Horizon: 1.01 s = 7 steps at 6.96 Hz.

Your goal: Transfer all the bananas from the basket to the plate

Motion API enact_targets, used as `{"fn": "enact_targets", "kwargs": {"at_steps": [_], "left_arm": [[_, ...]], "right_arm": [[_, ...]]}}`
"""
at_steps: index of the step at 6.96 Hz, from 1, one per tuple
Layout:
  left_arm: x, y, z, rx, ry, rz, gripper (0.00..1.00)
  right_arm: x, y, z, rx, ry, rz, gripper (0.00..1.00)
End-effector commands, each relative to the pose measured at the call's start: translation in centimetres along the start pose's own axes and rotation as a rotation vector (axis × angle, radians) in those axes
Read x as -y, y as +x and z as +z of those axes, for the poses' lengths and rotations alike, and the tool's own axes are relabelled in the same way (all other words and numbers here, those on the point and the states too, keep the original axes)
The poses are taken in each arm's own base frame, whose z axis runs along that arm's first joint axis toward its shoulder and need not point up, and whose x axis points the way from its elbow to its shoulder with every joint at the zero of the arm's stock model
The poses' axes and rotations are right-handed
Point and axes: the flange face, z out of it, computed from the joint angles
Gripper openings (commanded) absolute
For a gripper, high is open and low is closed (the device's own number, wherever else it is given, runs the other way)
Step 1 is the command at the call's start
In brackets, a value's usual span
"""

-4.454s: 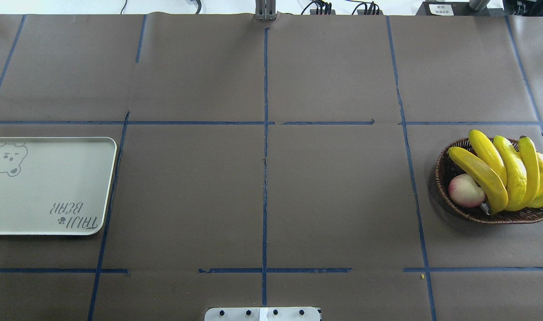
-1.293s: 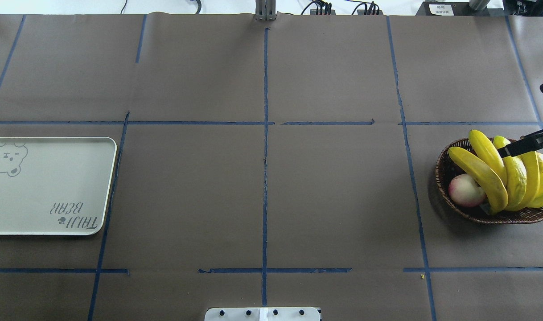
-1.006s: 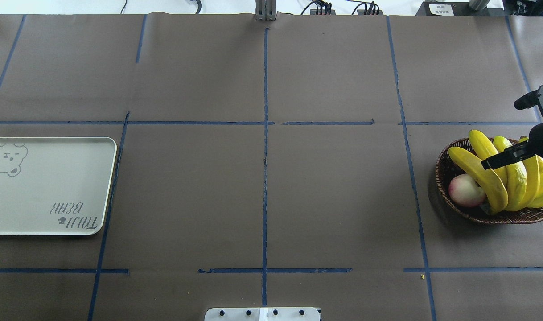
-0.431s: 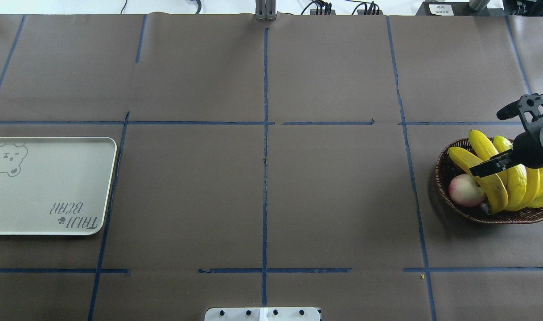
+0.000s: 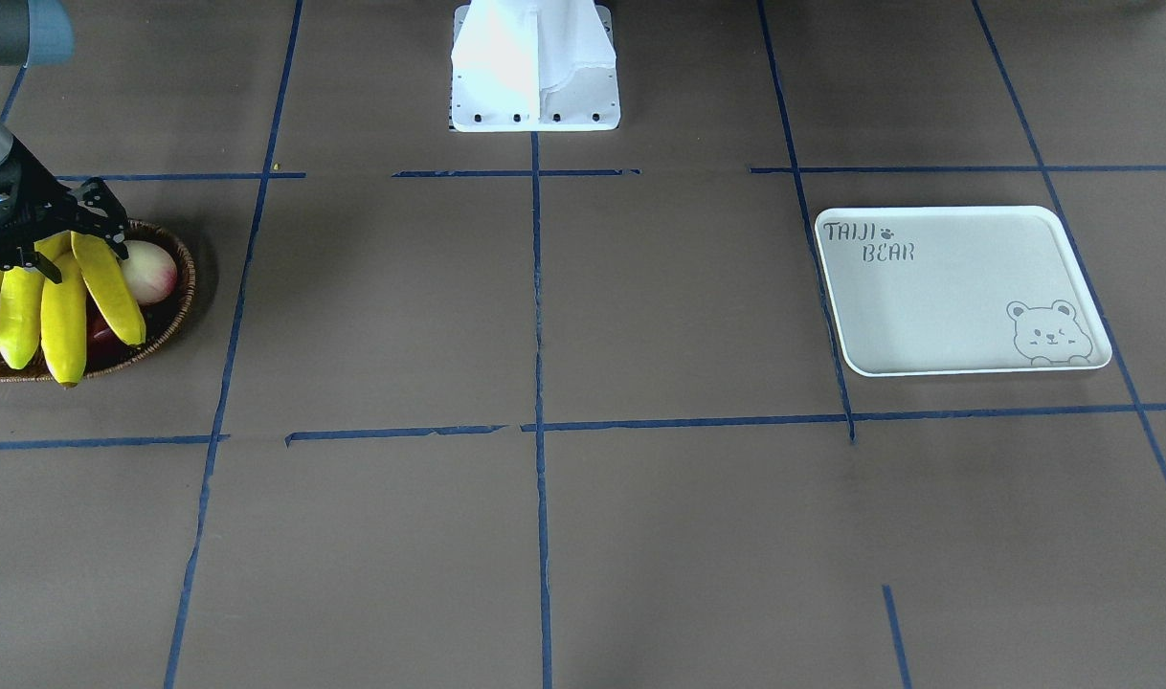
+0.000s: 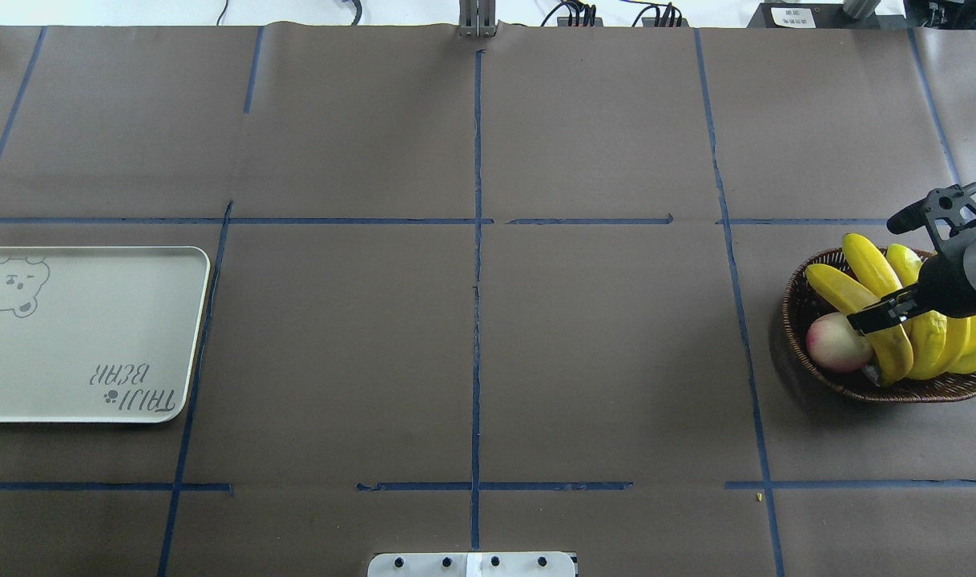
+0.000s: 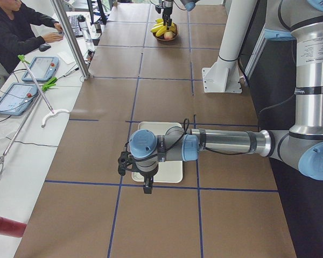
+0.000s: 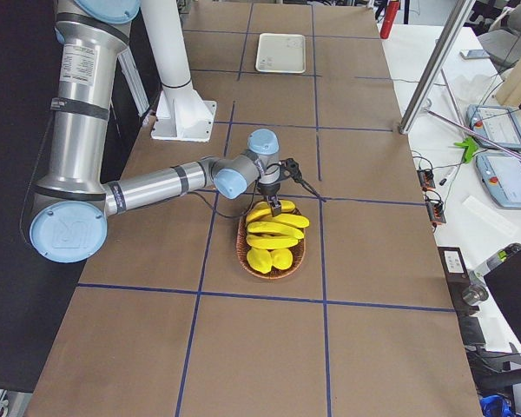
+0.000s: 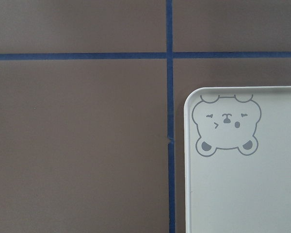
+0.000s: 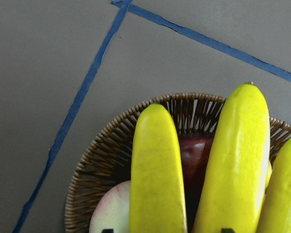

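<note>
1. Front-facing view: the right gripper [image 5: 87, 263] is found spread wide and empty above the bananas [image 5: 61, 316], which lie in the basket [image 5: 179, 304] at 9 o'clock. The plate [image 5: 956, 287] sits well apart at 3 o'clock, bare.
2. Overhead view: the jaws are seen astride the outermost banana [image 6: 869, 312], beside the peach [image 6: 836, 343]. The reach is judged to be the step in hand.
3. Exterior left view: the left gripper [image 7: 145, 180] hangs over the plate's near edge; its opening cannot be told.
4. Exterior right view: the bananas are seen side by side across the basket.
5. Left wrist view: only a plate corner with its bear-face print [image 9: 226, 125] is shown.
6. Right wrist view: smooth, bright yellow skins are recorded. One fingertip [image 10: 106, 230] clears the left banana at 7 o'clock; the other fingertip [image 10: 227, 230] sits over its neighbour at 5 o'clock. A shift toward 9 o'clock before descent is advised, so that one banana alone is pinched, at mid-length.
</note>
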Motion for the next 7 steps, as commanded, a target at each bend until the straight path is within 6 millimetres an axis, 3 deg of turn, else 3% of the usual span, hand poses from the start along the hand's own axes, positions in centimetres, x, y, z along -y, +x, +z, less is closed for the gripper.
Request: {"fn": "enact_targets", "kwargs": {"at_steps": [1, 5, 6, 7], "left_arm": [[-0.01, -0.05, 0.02, 0.0, 0.0, -0.002, 1.0], [0.12, 0.34, -0.33, -0.001, 0.007, -0.026, 1.0], [0.12, 0.3, -0.28, -0.003, 0.006, -0.028, 1.0], [0.14, 0.5, -0.18, -0.024, 0.005, -0.028, 1.0]], "right_arm": [[-0.5, -0.3, -0.72, 0.001, 0.005, -0.006, 0.67], [-1.24, -0.05, -0.38, -0.003, -0.011, -0.003, 0.67], [-1.25, -0.09, -0.34, -0.004, -0.011, -0.004, 0.65], [-1.29, -0.25, -0.23, -0.002, -0.014, -0.007, 0.57]]}}
